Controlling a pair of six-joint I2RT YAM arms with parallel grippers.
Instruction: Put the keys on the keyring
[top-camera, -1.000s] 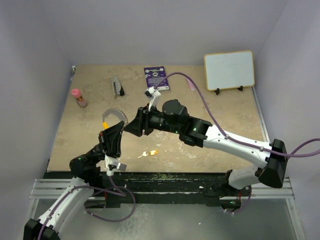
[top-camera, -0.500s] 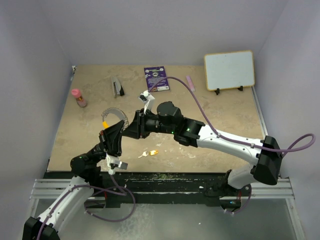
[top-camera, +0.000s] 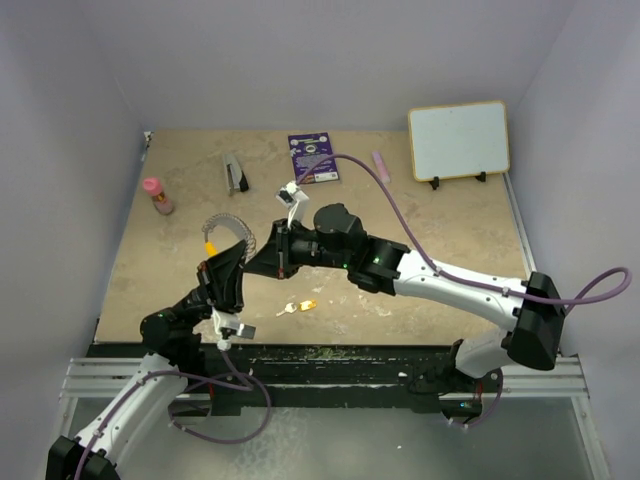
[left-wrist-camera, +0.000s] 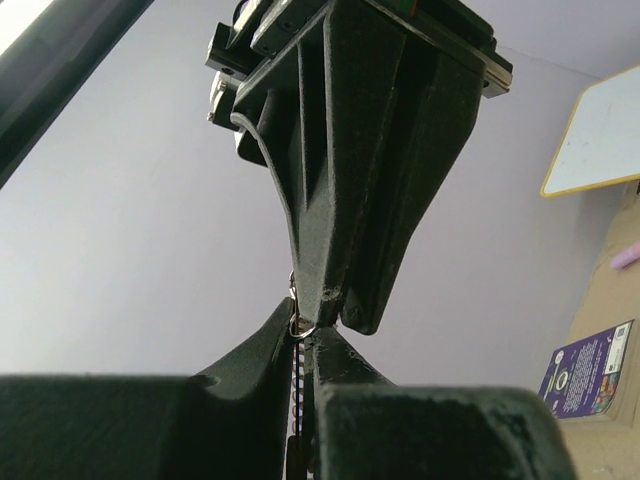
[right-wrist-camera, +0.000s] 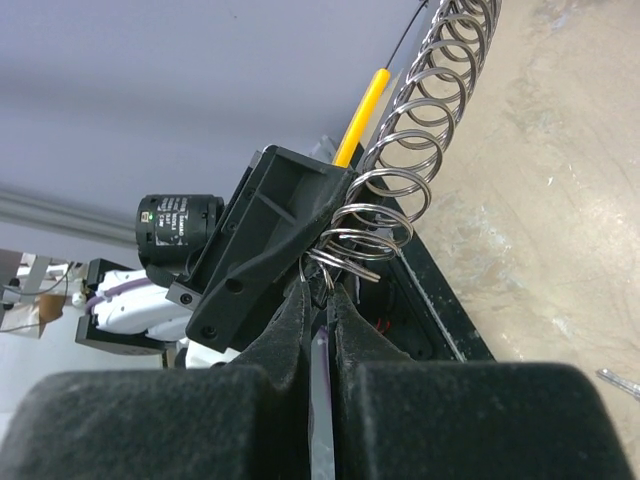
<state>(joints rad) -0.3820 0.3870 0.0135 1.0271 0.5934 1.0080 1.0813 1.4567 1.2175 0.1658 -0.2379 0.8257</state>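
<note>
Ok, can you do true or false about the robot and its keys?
1. The keys lie on the table, not on the keyring. True.
2. The left fingers and right fingers are both shut on the keyring. True.
3. The whiteboard lies flat in the middle of the table. False: it stands propped at the far right corner.
4. The pink-capped bottle touches the keys. False: it sits far off, near the table's left edge.
</note>
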